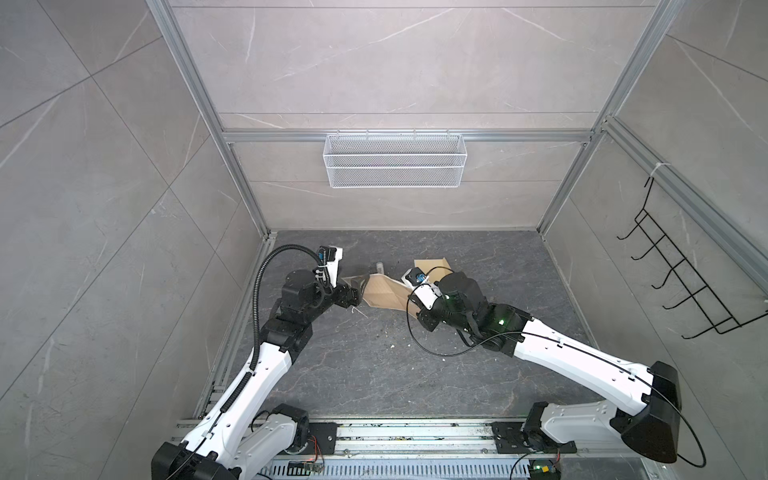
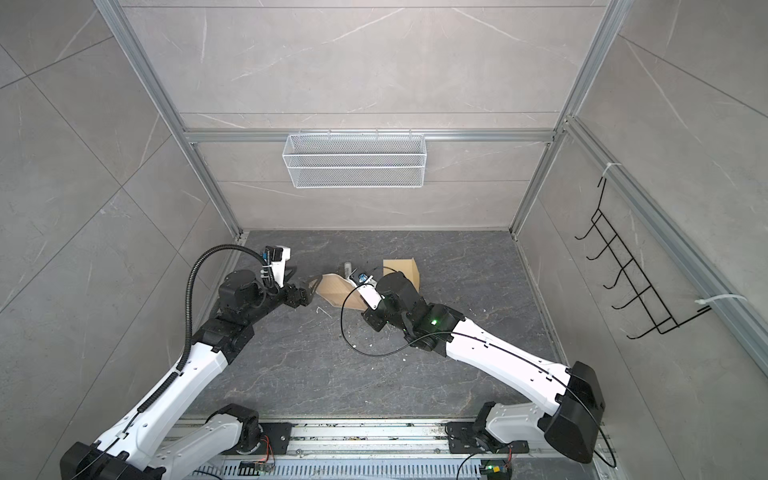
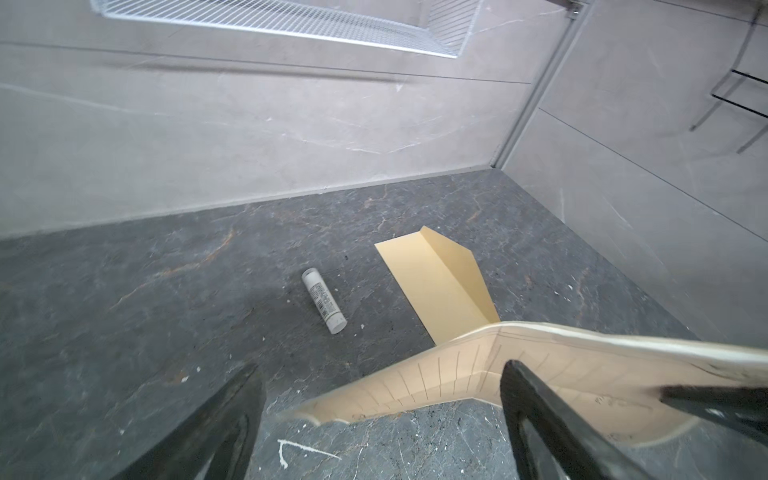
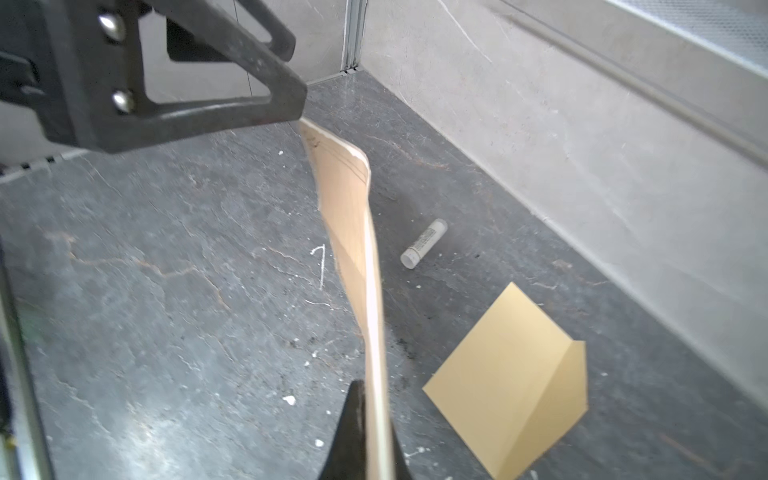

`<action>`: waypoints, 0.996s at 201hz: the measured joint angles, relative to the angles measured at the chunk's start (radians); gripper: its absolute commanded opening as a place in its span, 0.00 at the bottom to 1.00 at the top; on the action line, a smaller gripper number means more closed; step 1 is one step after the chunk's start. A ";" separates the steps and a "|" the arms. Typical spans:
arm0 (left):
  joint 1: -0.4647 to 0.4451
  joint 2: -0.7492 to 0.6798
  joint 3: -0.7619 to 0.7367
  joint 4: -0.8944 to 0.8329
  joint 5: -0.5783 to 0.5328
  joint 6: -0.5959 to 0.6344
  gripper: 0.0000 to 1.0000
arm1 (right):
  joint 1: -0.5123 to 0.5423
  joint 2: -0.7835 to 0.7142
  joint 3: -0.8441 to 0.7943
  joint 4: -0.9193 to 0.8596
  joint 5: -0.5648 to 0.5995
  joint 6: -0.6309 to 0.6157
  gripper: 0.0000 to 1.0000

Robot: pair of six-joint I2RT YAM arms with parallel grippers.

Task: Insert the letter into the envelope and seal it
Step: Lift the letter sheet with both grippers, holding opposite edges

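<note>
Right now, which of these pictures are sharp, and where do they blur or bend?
In both top views the light is soft, but the wide lens splays the aluminium posts outward. In the left wrist view the white tube is crisp while the left tool's fingers blur up close. In the right wrist view the envelope is sharp, the letter smeared near the lens.

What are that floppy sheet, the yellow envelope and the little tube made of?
The letter: thin matte paper, pale beige with printed lines; it bends and curls in the air. The envelope: stiffer yellow-tan paper, matte, with a crisp flap crease. The tube: probably plastic, whitish, smooth, with a printed label.
</note>
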 measured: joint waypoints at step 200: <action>-0.041 0.102 0.039 -0.150 0.331 0.442 0.49 | 0.000 -0.192 -0.175 0.090 0.021 -0.399 0.00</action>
